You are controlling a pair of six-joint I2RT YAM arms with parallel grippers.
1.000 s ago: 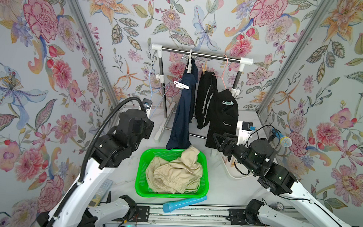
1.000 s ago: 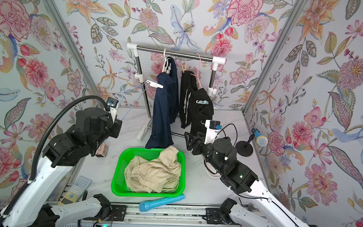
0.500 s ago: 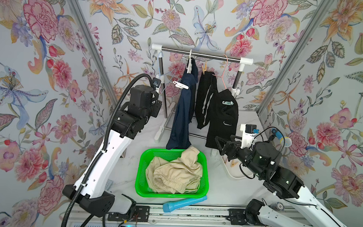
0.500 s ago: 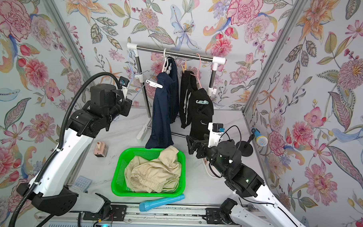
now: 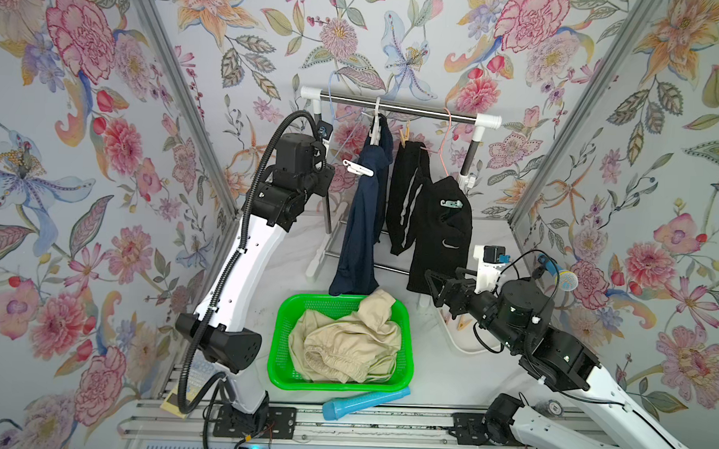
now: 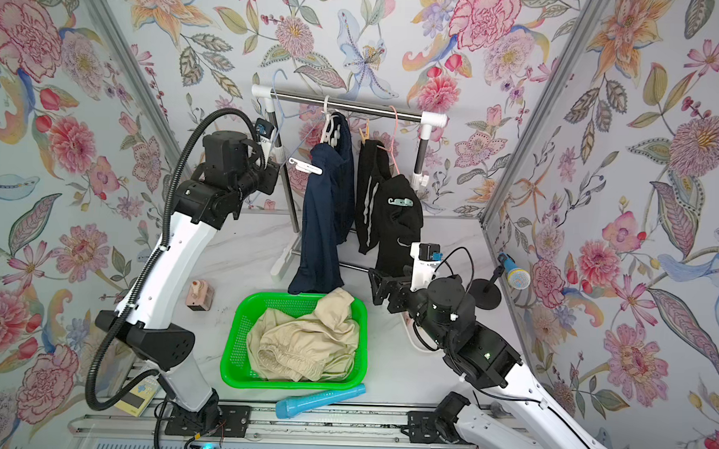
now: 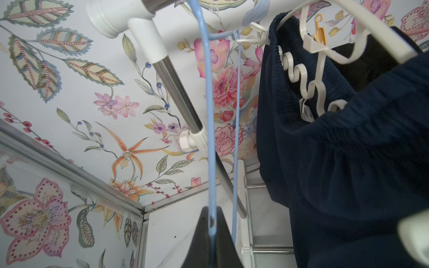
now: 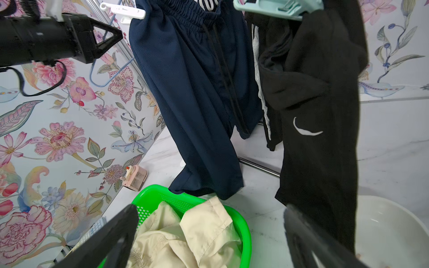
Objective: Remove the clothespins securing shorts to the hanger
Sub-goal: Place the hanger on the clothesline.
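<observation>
Clear tabletop (image 6: 242, 246) lies left of the rack, between the wall and the navy shorts (image 5: 362, 225). The green basket (image 5: 277, 354) occupies the near centre under the hanging hems. The black shorts (image 5: 439, 236) hang just beyond the right pincer (image 5: 431, 287), whose jaws are spread. The rack's left post (image 6: 291, 206) stands close behind the left pincer (image 7: 210, 234), closed on the blue hanger (image 7: 210, 116).

LIGHT: you had bright, even, diffuse light | SHADOWS: soft and faint on the surface (image 5: 447, 385) | TOP VIEWS: sharp, walls bowed toward the edges | WRIST VIEWS: nearest parts blurred, black shorts (image 8: 320, 150) nearly featureless
</observation>
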